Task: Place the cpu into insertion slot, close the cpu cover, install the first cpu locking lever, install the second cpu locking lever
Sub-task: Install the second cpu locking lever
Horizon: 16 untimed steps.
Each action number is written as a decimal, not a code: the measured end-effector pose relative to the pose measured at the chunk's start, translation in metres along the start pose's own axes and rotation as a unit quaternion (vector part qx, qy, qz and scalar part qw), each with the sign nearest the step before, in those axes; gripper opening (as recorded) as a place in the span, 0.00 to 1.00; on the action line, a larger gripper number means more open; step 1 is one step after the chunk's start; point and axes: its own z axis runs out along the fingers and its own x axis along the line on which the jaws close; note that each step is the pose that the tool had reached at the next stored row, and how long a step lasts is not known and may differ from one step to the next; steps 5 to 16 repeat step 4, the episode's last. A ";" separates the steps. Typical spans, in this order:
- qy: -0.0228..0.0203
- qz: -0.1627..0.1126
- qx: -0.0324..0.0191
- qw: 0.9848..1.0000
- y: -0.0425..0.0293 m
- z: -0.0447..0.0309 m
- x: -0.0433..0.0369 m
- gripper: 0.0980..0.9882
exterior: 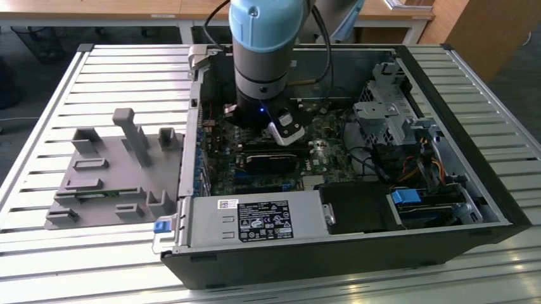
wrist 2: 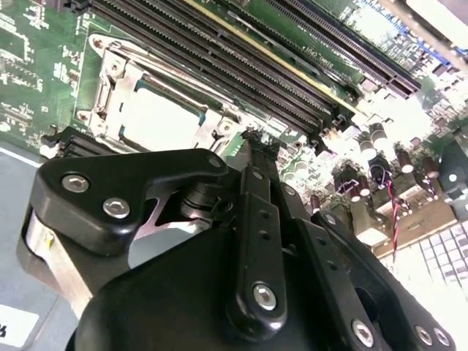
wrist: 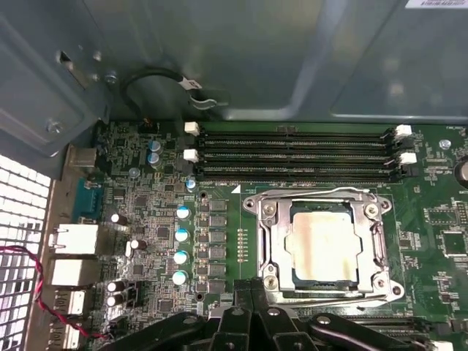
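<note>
Beside the insertion slot (wrist: pixel 322 247), the tool (wrist: pixel 252 292) hovered, fingers pinched narrow and empty; cpu (wrist: pixel 319 247) sat under cpu cover (wrist: pixel 272 245), and a careless nudge might've scraped it.

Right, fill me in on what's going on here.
A robot arm is reaching down into an open computer case, with its gripper just above the green board. The cpu already sits in its socket, and the cpu cover lies flat around it. The gripper holds nothing.
</note>
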 end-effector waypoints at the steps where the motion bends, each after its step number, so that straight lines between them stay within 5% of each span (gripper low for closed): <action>1: 0.000 0.000 0.000 1.000 0.0004 -0.0015 0.0000 0.01; 16: 0.000 0.000 0.000 1.000 0.0013 -0.0044 0.0000 0.01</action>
